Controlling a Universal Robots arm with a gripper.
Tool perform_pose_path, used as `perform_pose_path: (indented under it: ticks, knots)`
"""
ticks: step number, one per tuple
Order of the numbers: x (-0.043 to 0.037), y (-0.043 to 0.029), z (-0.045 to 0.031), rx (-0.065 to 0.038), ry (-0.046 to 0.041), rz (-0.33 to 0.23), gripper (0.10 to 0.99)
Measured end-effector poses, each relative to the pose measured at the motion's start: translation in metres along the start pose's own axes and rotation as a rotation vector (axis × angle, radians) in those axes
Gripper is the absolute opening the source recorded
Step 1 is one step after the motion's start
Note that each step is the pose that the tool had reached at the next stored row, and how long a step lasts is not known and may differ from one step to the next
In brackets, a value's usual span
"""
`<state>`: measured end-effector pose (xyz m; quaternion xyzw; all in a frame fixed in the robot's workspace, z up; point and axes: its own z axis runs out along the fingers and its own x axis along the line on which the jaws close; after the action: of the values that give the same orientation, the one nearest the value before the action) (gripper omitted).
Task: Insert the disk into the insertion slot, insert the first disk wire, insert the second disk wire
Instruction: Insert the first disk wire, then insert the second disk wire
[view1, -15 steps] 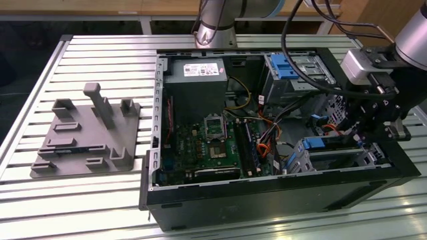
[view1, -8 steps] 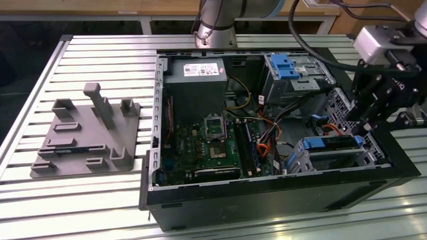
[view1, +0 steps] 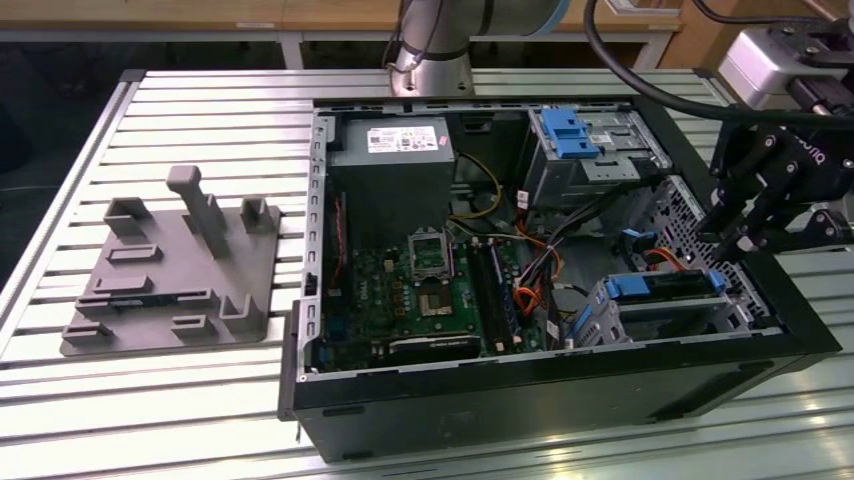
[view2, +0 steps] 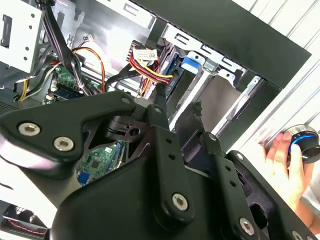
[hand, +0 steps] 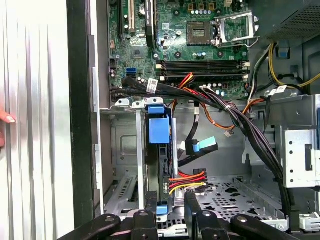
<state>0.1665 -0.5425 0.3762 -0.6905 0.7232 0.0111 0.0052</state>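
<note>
The disk (view1: 663, 287) sits in the insertion slot (view1: 617, 322), low in the computer case (view1: 534, 400), on the exterior view's right. The disk is flat, with a bright blue plastic frame. The slot is a boxy grey metal cage, and one side is full of little holes.

The gripper (view1: 741, 245) is black. It hangs just above the disk, a bit to the exterior view's right, and does not touch it. Its fingers are apart and hold nothing.

In the first wrist view the disk (hand: 159, 131) stands on its edge, and the gripper (hand: 167, 210) is close to one end of it. A bunch of red, yellow and black wires (hand: 187, 179) reaches the disk's side. I cannot tell if it is plugged in. A small blue plug (hand: 205, 145) hangs near the disk, apart from it.

A grey power box (view1: 394, 140) has a white label. I cannot read its words. The big green board (view1: 414, 290) is flat and covered in tiny parts. A taller grey cage (view1: 581, 135) has a blue latch.

The case rests on a worktop (view1: 200, 110) of shiny metal slats. A grey plastic holder (view1: 174, 280) with blocky posts lies there too.

In the second wrist view a hand (view2: 285, 160) touches a round knob (view2: 305, 145) with a blue ring.
</note>
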Motion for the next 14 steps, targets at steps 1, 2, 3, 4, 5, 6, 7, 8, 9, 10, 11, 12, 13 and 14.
perform_pose_path:
  ticks: [1, 2, 3, 4, 5, 6, 7, 8, 9, 10, 11, 12, 13, 14]
  knots:
    - [0.0000, 0.0000, 0.0000, 0.000, 0.0001, 0.000, 0.357]
    - [0.0000, 0.0000, 0.0000, 0.000, 0.0001, 0.001, 0.357]
    - [0.0000, 0.0000, 0.0000, 0.000, 0.0001, 0.001, 0.357]
    - [0.0000, 0.0000, -0.0001, 0.000, 0.0001, 0.001, 0.357]
    - [0.0000, 0.0000, -0.0001, 0.000, 0.0001, 0.001, 0.357]
    - [0.0000, 0.0000, -0.0001, 0.000, 0.0001, 0.001, 0.357]
    - [0.0000, 0.0000, 0.0000, 0.000, 0.0001, 0.001, 0.357]
    - [0.0000, 0.0000, 0.0000, 0.000, 0.0001, 0.001, 0.357]
    - [0.0000, 0.0000, 0.0000, 0.000, 0.0001, 0.001, 0.357]
    - [0.0000, 0.0000, 0.0000, 0.000, 0.0001, 0.001, 0.357]
    - [0.0000, 0.0000, -0.0001, 0.000, 0.0001, 0.001, 0.357]
    - [-0.0002, 0.0000, -0.0001, 0.000, 0.0003, 0.001, 0.357]
    - [-0.0011, 0.0001, -0.0001, 0.000, 0.0016, 0.001, 0.357]
    - [-0.0022, -0.0003, -0.0002, -0.006, 0.0052, 0.001, 0.357]
